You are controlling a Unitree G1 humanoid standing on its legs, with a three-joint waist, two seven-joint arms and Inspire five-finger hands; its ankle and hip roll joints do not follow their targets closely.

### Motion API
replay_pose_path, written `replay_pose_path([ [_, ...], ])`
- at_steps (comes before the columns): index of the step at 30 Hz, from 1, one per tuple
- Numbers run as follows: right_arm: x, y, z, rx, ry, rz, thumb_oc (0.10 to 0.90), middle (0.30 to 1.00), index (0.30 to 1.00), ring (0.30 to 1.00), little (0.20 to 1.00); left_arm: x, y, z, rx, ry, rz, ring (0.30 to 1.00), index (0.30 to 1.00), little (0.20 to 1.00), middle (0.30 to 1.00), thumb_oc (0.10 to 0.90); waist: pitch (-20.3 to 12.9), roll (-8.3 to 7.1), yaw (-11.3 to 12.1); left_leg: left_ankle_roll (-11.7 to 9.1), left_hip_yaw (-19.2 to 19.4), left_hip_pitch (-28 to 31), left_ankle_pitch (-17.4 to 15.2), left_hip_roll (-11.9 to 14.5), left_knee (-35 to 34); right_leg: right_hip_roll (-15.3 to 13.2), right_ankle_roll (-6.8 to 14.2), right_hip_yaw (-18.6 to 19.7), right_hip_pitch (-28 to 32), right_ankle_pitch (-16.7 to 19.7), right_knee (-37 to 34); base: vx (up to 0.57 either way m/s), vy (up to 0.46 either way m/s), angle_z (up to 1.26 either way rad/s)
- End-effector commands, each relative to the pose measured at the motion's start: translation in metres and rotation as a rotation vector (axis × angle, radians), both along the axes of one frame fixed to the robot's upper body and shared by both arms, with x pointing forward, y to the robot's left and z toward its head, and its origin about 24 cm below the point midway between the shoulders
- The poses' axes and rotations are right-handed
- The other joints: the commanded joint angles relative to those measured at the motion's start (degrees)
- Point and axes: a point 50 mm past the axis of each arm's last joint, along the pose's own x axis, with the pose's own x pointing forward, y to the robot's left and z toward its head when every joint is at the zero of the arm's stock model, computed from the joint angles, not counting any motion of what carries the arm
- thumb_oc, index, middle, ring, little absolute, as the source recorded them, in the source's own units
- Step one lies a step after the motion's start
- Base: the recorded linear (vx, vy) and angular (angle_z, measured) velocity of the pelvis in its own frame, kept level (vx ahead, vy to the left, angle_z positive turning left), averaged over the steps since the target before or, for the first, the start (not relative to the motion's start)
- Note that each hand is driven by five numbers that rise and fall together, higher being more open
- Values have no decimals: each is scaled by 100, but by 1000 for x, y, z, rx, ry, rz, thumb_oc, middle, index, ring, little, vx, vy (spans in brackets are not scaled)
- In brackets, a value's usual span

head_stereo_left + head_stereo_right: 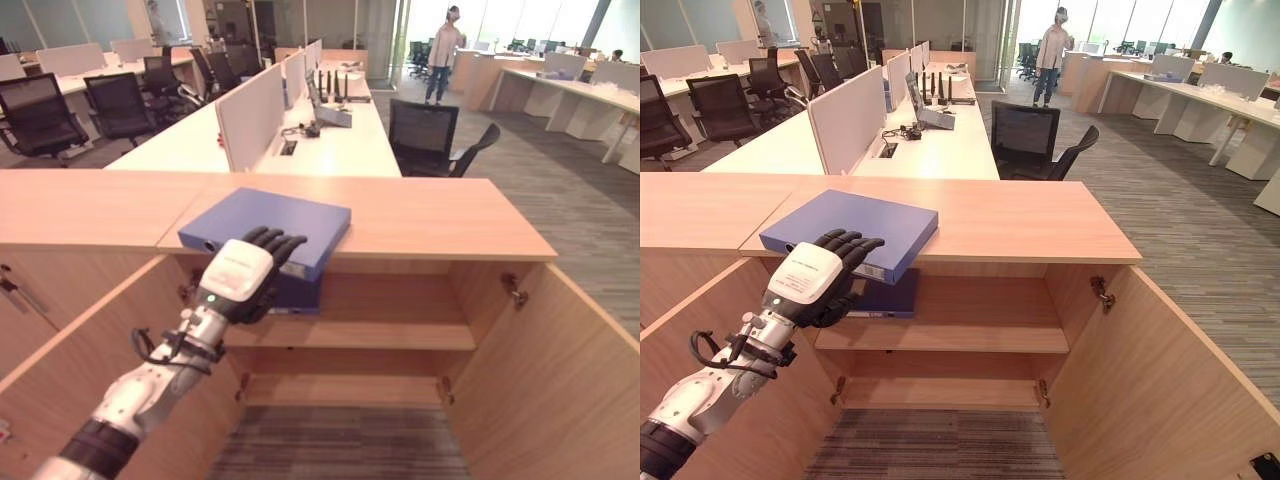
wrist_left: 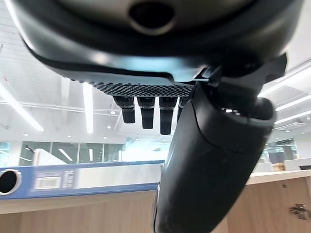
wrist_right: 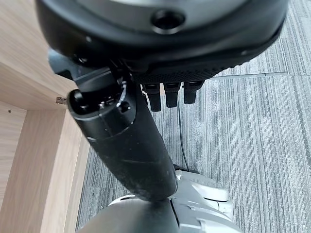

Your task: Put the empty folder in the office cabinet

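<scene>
The blue folder (image 1: 268, 228) lay flat on the cabinet top (image 1: 420, 215), its near corner jutting out past the front edge over the open cabinet (image 1: 400, 330). It was not yet inside, so the main part of the job was still to do. A second, darker folder (image 1: 298, 290) already sat on the upper shelf (image 1: 390, 335), directly under that overhanging corner.

The left hand (image 1: 243, 277) was at about 6 o'clock from the folder, just in front of its near edge, with the fingertips (image 1: 270, 240) reaching onto or over the cover. In the left wrist view the fingers (image 2: 146, 111) hung fairly straight, and the thumb (image 2: 209, 160) stood apart from them. Nothing was clamped between them (I could not tell from the head views whether the tips really touched the cover). The hand looked loose rather than gripping.

The right hand (image 3: 146, 126) hung low beside a door (image 3: 29, 145), over the carpet (image 3: 252, 126), with relaxed fingers (image 3: 167, 94) and nothing in it.

Both cabinet doors (image 1: 560, 380) stood wide open at roughly 4 and 8 o'clock from the folder, so access was ready. By my reading, the folder still had to be grasped, drawn off the top, lowered and slid onto a shelf. The free space at 3 o'clock from the darker folder seemed the obvious spot.
</scene>
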Motion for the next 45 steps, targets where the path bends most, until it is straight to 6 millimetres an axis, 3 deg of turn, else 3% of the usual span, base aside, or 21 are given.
replay_pose_path([
  [1, 40, 7, 4, 12, -104, 65, 800, 900, 900, 900, 900, 33, -12, 75, -46, -321, -30, 900, 900, 900, 900, 800, -15, -74, -178, -114, -181, -63, -267, -17, -9, -201, 439, -49, 559, -425, 44, 3, -1, -5],
  [17, 39, 6, 4, 7, -90, 88, 800, 900, 900, 900, 900, 59, -21, 67, 49, -269, 9, 900, 900, 900, 900, 800, -45, -39, -275, -115, -138, 5, -351, -4, -9, -191, 459, -15, 583, -484, 44, 5, -1, -3],
  [35, 37, 5, 4, 10, -75, 93, 800, 900, 900, 900, 900, 75, 12, 38, 103, -165, 235, 900, 900, 900, 900, 800, -50, -22, -315, -124, -79, 61, -355, -1, -9, -186, 459, 13, 618, -499, 44, -5, 0, 0],
  [36, 37, 5, 4, 10, -76, 93, 800, 900, 900, 900, 900, 75, 12, 38, 102, -166, 235, 825, 825, 825, 825, 750, -36, -29, -314, -121, -72, 35, -290, -7, -9, -191, 449, 13, 591, -444, 44, 0, 0, 0],
  [37, 37, 5, 4, 9, -75, 95, 800, 900, 900, 900, 900, 76, 14, 38, 100, -170, 247, 531, 531, 531, 531, 554, -47, -20, -319, -125, -73, 73, -363, -3, -9, -184, 462, 16, 627, -502, 44, -38, 0, -2],
  [38, 37, 5, 4, 8, -76, 96, 800, 900, 900, 900, 900, 76, 16, 38, 97, -175, 257, 300, 300, 300, 300, 400, -37, -28, -323, -124, -63, 45, -291, -10, -9, -190, 452, 16, 597, -440, 44, 35, 4, -1],
  [45, 35, 3, 4, -6, -70, 85, 800, 900, 900, 900, 900, 76, 18, 36, 53, -179, 276, 300, 300, 300, 300, 400, -48, -23, -354, -125, -49, 94, -363, -3, -9, -184, 464, 31, 626, -492, 44, 3, 0, -1],
])
